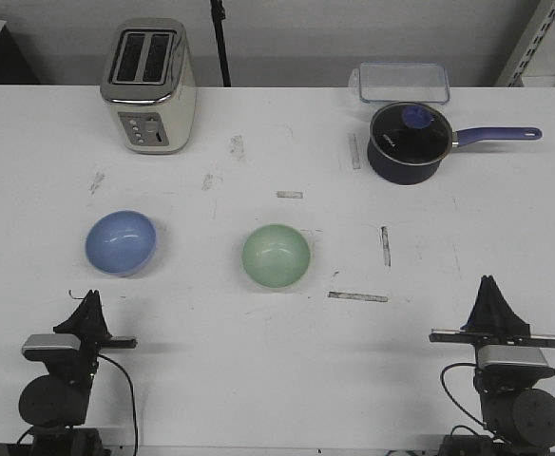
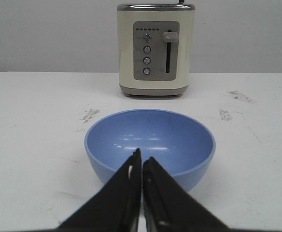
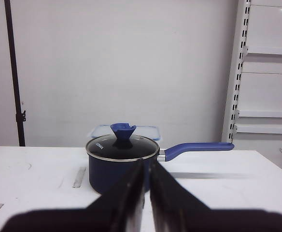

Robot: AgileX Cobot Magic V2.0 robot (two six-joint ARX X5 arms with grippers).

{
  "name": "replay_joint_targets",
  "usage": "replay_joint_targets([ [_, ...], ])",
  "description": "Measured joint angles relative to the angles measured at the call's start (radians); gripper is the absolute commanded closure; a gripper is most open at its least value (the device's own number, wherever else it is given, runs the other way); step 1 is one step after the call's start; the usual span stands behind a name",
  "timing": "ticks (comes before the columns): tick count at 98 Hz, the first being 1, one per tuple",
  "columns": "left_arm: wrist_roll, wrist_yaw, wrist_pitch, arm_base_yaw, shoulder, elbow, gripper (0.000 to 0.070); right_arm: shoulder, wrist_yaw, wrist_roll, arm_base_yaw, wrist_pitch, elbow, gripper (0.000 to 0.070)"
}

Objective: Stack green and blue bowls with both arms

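On the white bench (image 1: 258,361) the blue bowl (image 1: 120,241) and green bowl (image 1: 276,256) sit apart, unstacked, while left fingers (image 1: 92,302) and right fingers (image 1: 491,290) are clenched on nothing.

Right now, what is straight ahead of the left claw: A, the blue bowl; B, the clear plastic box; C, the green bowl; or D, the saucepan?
A: the left wrist view shows the blue bowl just beyond the left claw, with the toaster farther behind it.
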Motion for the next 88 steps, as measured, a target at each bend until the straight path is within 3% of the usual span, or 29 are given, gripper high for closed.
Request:
replay_joint_targets([
  [39, -0.001, 0.000, 0.004, 0.000, 0.000, 0.000, 0.0698, 0.000, 0.000, 0.000, 0.000, 0.000, 0.000, 0.0691],
  [67, -0.063, -0.001, 0.032, 0.000, 0.001, 0.006, 0.0698, 0.000, 0.000, 0.000, 0.000, 0.000, 0.000, 0.0691],
  [88, -0.013, -0.002, 0.024, 0.000, 0.045, 0.183, 0.0698, 0.000, 0.000, 0.000, 0.000, 0.000, 0.000, 0.0691],
])
